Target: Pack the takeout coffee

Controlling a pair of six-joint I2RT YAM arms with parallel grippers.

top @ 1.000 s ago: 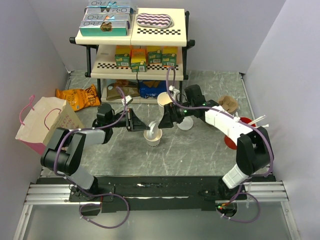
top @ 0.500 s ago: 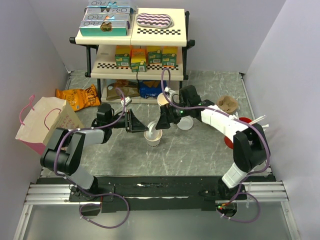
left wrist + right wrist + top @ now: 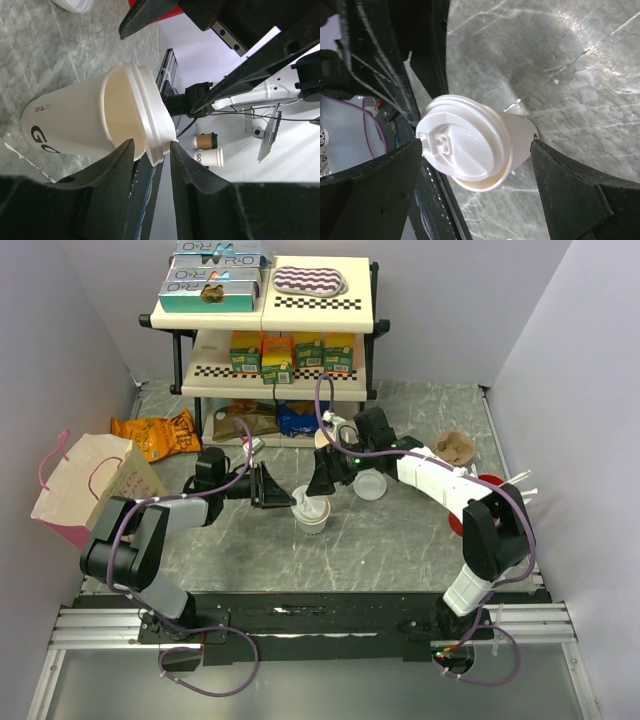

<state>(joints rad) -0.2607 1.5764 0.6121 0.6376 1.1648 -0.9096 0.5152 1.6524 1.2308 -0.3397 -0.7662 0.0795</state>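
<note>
Cream-white paper cup (image 3: 311,515) with round white plastic lid (image 3: 460,145), upright on grey marbled surface (image 3: 400,540), lid askew. Left jaws partly parted, lid rim between tips. Right jaws wide, straddling cup, holding nothing.

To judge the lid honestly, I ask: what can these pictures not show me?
Left wrist: takeout coffee print, cut off by the left end effector.
Top external: lid seating, too small to tell.
Top external: bottom-shelf packets, partly hidden under the middle shelf.
</note>
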